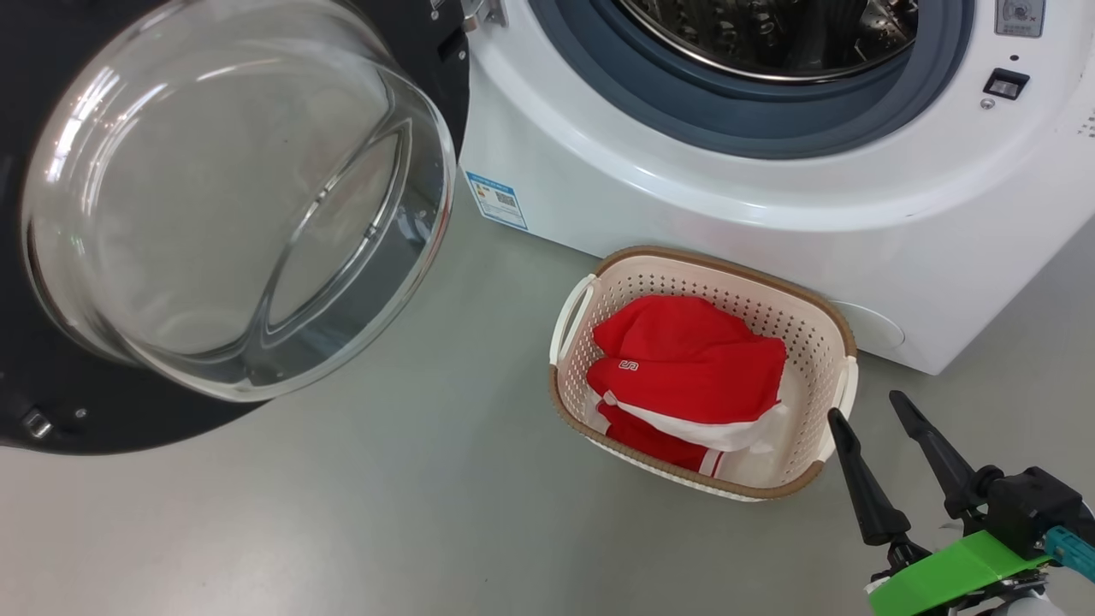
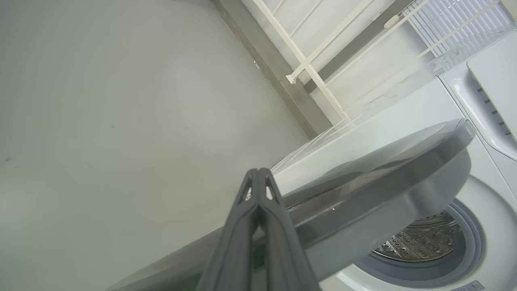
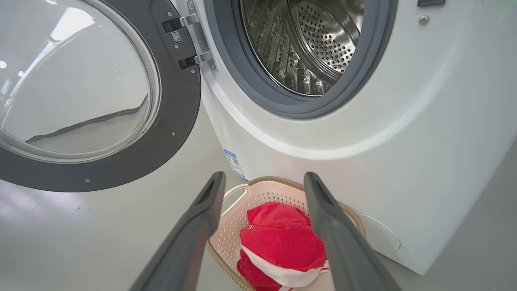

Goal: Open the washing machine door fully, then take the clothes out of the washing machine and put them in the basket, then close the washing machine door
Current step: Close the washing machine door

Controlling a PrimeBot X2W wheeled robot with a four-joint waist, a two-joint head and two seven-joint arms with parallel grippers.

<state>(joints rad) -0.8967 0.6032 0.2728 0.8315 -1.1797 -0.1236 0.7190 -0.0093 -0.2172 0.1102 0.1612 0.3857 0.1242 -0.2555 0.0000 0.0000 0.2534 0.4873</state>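
Observation:
The washing machine (image 1: 684,171) stands with its door (image 1: 239,197) swung wide open to the left, glass bowl facing me. Its steel drum (image 3: 307,44) shows no clothes inside. The red clothes (image 1: 693,359) with white trim lie in the cream basket (image 1: 710,265) on the floor, against the machine's front. My right gripper (image 1: 866,409) is open and empty, just right of the basket; in the right wrist view the gripper (image 3: 264,178) frames the clothes (image 3: 282,238) from above. My left gripper (image 2: 258,173) is shut and empty, its tips near the door's rim (image 2: 383,169); I cannot tell whether they touch.
Grey floor spreads in front of the machine and under the door. A blue sticker (image 1: 496,198) marks the machine's lower left corner and a round cover (image 1: 873,325) sits behind the basket. A white railing (image 2: 307,60) and wall stand beyond the machine.

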